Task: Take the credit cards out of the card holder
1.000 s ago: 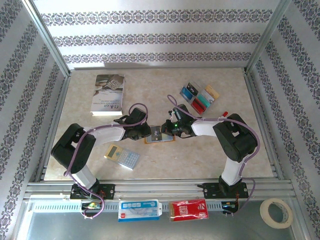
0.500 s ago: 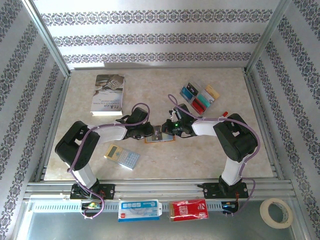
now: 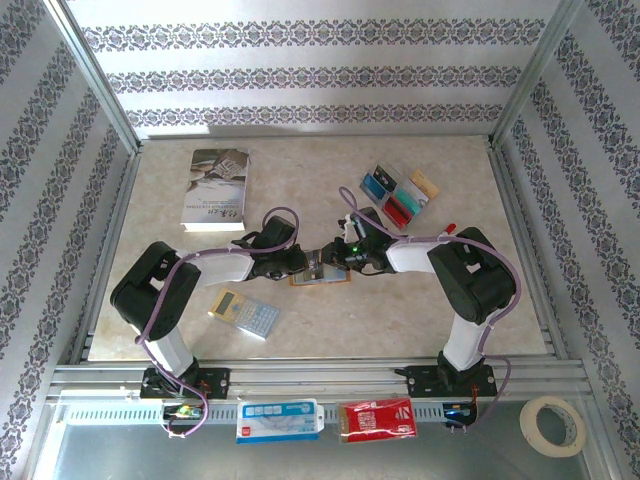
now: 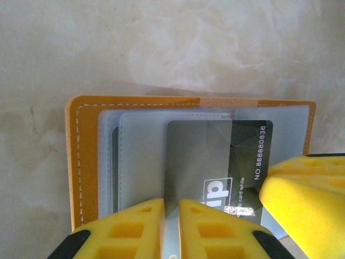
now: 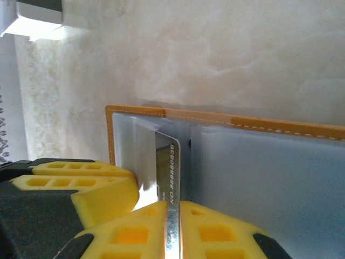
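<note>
The orange-tan card holder (image 3: pixel 322 274) lies open mid-table, its blue-grey clear sleeves facing up (image 4: pixel 86 162) (image 5: pixel 269 121). A dark credit card (image 4: pixel 248 156) with white digits sticks partly out of a sleeve and stands on edge in the right wrist view (image 5: pixel 171 167). My right gripper (image 3: pixel 340 257) (image 5: pixel 173 226) is slightly open around that card's edge. My left gripper (image 3: pixel 300 262) (image 4: pixel 171 216) comes from the other side, slightly open over a thin clear sleeve of the holder. The two grippers nearly touch over the holder.
Several loose cards (image 3: pixel 400 195) lie at the back right. A grey book (image 3: pixel 217 188) sits at the back left. A grey-and-yellow calculator (image 3: pixel 244 313) lies near the left arm. A tape roll (image 3: pixel 553 424) rests outside the front right corner.
The left arm has leaned in toward the holder. The dark card has tipped up a little from the sleeve. The right gripper has opened slightly.
</note>
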`<act>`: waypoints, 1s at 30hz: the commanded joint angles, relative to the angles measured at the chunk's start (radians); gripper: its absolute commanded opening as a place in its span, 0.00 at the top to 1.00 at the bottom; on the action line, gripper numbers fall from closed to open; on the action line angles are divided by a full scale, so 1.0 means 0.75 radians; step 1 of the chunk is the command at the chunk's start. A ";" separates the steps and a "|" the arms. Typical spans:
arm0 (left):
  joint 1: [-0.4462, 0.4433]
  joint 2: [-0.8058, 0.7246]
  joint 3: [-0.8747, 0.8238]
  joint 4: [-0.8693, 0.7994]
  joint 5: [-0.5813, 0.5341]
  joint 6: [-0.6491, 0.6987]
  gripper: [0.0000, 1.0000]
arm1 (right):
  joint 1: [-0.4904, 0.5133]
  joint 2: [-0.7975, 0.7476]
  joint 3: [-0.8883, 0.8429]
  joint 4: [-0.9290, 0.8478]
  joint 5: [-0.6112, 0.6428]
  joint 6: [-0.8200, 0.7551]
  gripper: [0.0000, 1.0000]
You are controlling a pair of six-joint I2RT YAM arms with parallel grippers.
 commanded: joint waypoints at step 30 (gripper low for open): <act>0.011 -0.028 -0.021 -0.123 -0.115 0.045 0.75 | -0.047 -0.114 -0.082 0.106 0.000 -0.008 0.98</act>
